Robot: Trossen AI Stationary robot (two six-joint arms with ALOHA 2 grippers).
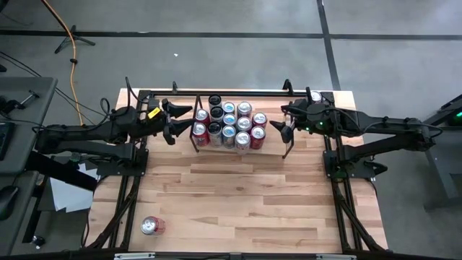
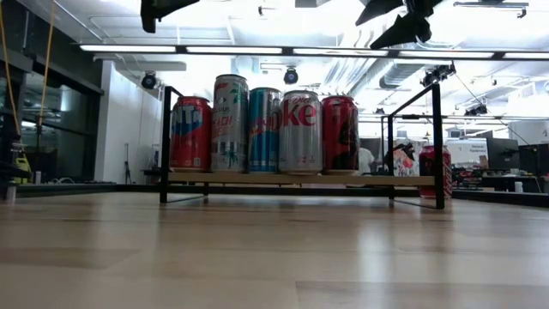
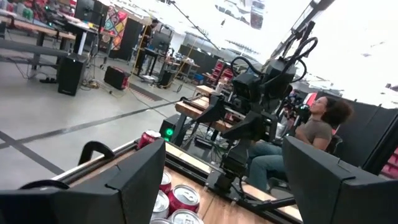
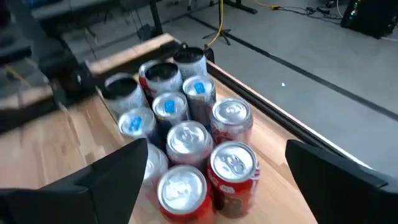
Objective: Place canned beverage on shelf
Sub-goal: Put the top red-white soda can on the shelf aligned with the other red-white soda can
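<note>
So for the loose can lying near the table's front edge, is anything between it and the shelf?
Nothing visible stands between them: only bare table separates the loose can from the shelf. The shelf top already holds many cans, but its right end is still free. Both grippers, left and right, flank the shelf, open.

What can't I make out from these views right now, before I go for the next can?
- Lone can: high view only, too small to read its label.
- Rear cans on the shelf: low view, hidden behind the front row.
- Neither hand visibly holds a can.
</note>
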